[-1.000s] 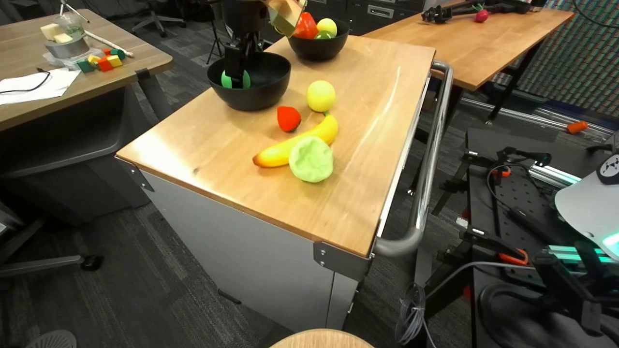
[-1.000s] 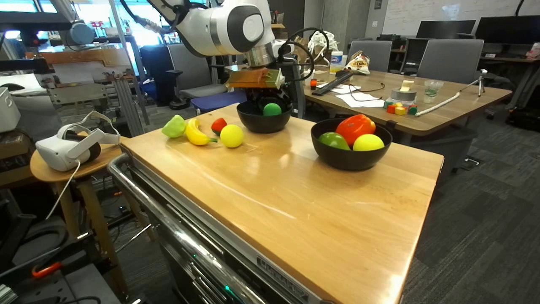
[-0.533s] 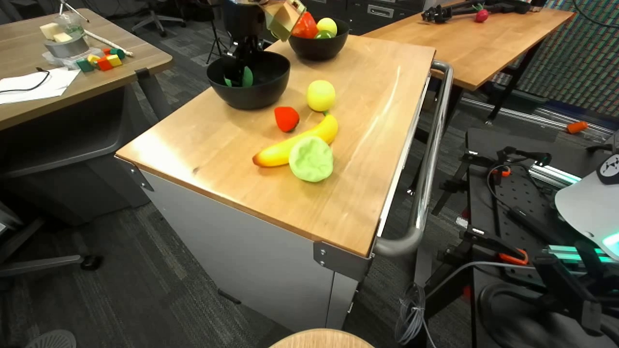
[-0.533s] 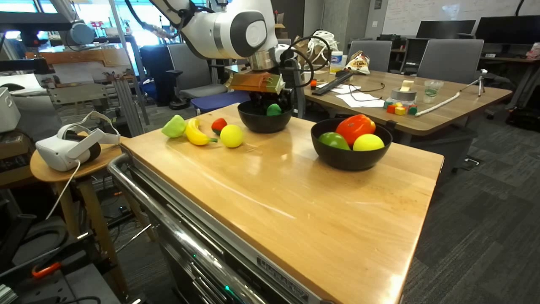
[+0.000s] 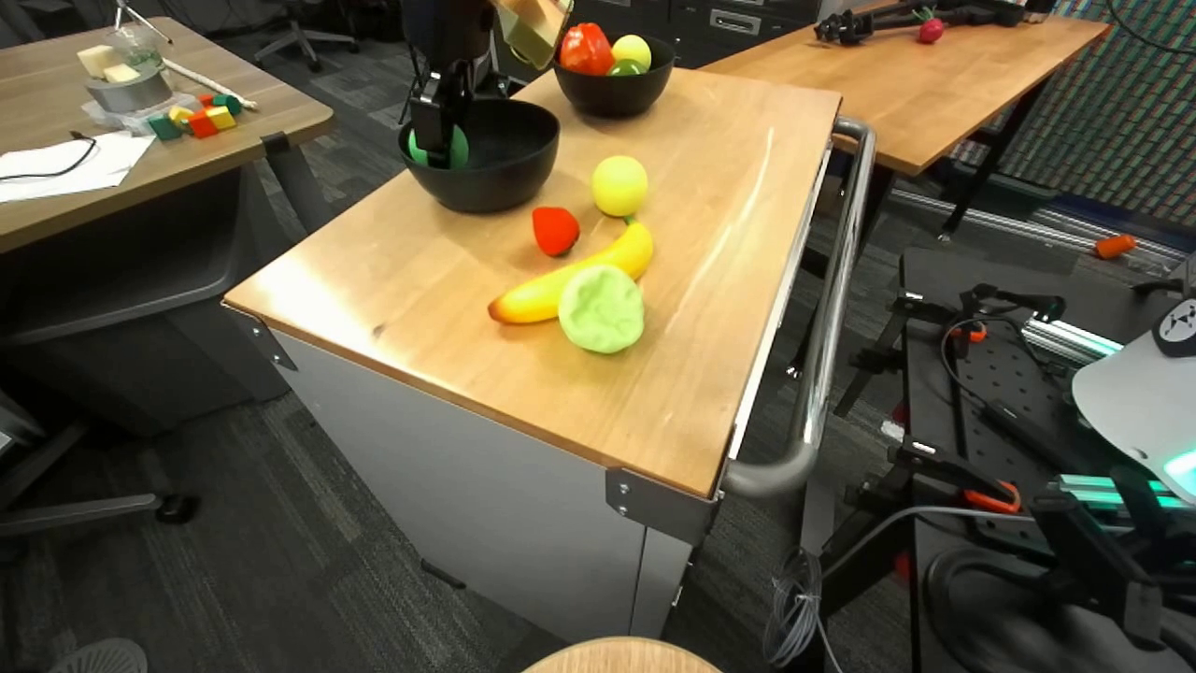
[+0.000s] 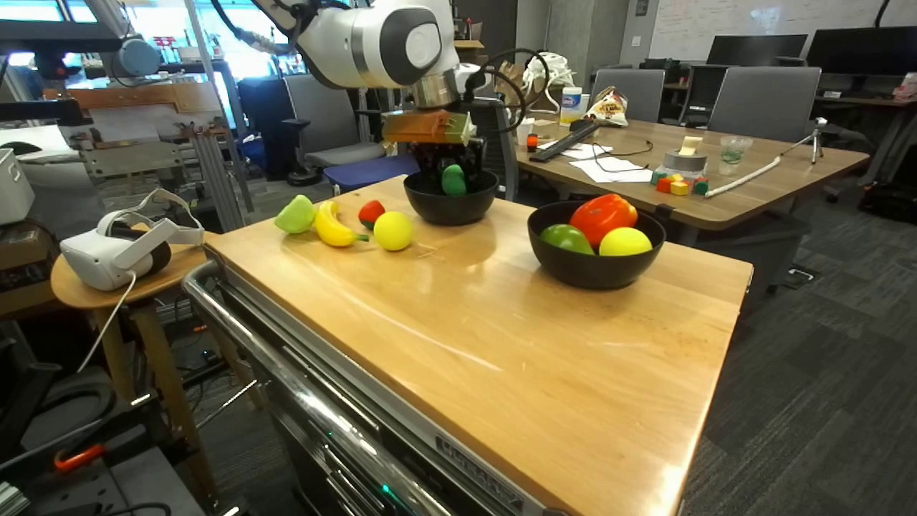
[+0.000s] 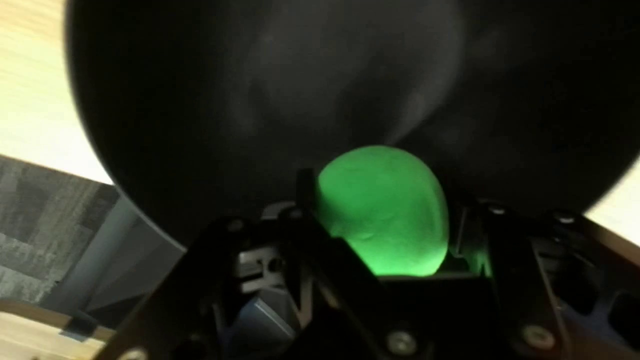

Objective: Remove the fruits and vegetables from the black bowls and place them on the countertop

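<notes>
1. Your hand points down into the first bowl, a black one, clamped on the green ball from both sides.
2. The green ball is within the first bowl, off to one side; you cannot tell whether it touches the bowl.
3. On the tabletop, apart from the first bowl, you have the second bowl, also black and upright, holding the pepper, a green piece and a yellow piece.
4. The cabbage lies on the tabletop just beside the banana; you cannot tell whether they touch.
5. The red piece lies between the banana and the first bowl, and the yellow ball sits near the banana's stem end.
6. In an exterior view you see a white headset on a stool beside the tabletop.
7. In both exterior views you can see a desk carrying a tape roll and coloured blocks.
</notes>
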Controlling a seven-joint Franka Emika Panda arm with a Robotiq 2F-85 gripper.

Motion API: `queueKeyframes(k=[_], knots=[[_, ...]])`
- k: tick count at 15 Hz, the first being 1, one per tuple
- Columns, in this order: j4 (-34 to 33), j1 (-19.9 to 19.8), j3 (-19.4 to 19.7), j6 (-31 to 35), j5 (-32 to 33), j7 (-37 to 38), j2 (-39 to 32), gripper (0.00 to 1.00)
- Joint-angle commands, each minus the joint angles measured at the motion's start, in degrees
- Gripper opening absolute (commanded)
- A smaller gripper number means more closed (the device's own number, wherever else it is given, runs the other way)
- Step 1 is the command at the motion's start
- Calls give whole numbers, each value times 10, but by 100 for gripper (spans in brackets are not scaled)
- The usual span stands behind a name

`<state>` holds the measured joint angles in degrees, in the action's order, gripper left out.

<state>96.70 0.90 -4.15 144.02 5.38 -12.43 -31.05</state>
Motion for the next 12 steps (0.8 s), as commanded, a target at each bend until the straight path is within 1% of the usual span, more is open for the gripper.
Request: queueKeyframes(k=[1,3,5,8,12], knots=[[0,23,-27,-63,21,-56,60,31],[-9,38,-39,-105,33,-83,77,31],[-8,50,-46,-131,39,-93,91,31],[1,52,-60,-151,18,-121,103,31],[33,51,-64,-161,15,-138,109,31]])
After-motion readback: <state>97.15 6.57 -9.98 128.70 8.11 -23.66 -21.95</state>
